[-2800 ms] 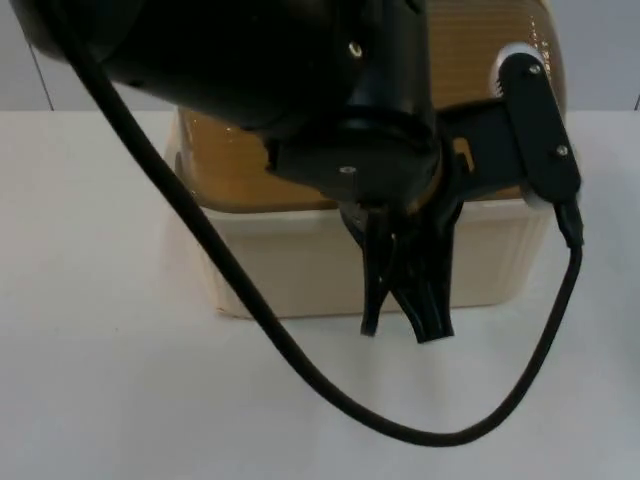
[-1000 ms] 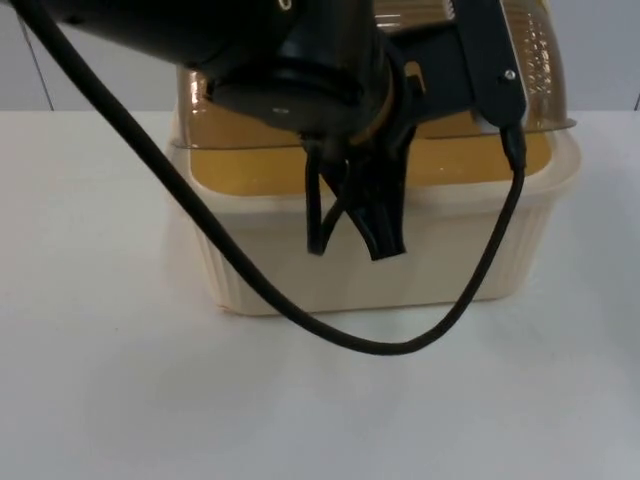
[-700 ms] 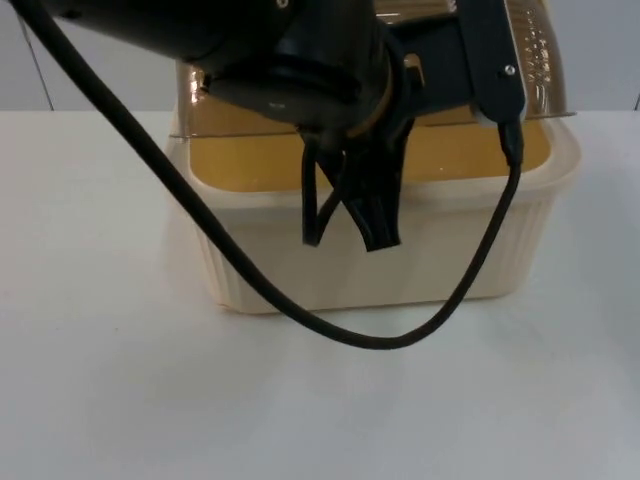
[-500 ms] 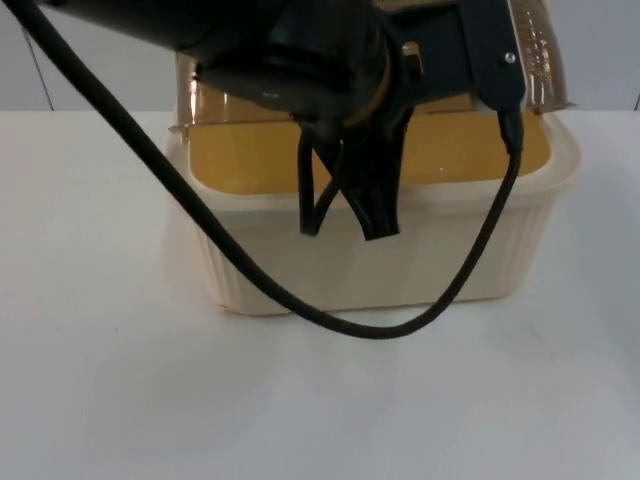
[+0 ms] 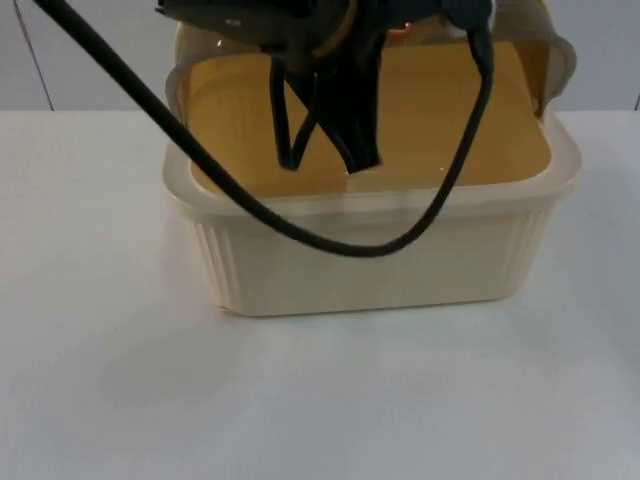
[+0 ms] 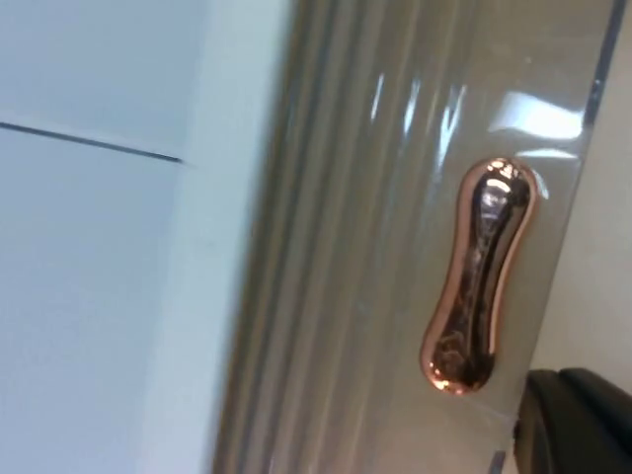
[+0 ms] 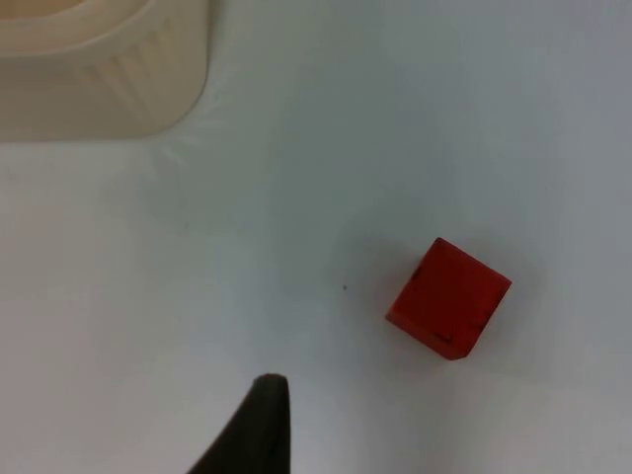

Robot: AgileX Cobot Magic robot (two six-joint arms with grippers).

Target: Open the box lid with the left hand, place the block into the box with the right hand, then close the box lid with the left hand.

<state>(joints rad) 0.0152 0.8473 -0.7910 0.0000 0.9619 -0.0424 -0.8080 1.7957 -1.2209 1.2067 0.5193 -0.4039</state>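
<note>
A cream ribbed box [image 5: 370, 265] stands mid-table with its mouth exposed. Its amber see-through lid [image 5: 552, 65] is tipped up at the back. My left gripper [image 5: 325, 160] hangs open above the opening, and nothing shows between its fingertips. In the left wrist view the lid's ribbed face [image 6: 346, 247] and its copper handle [image 6: 479, 276] are very close, with one fingertip [image 6: 573, 430] at the lid's edge. The red block [image 7: 449, 296] lies on the white table. My right gripper [image 7: 252, 434] hovers above the table a short way from the block.
A corner of the box [image 7: 109, 69] lies beyond the block in the right wrist view. White table [image 5: 320, 400] stretches in front of the box. The grey partition wall [image 5: 90, 60] rises behind it.
My left gripper has risen and drawn back over the box. The lid has swung from low over the box to upright at the back, baring the inside.
</note>
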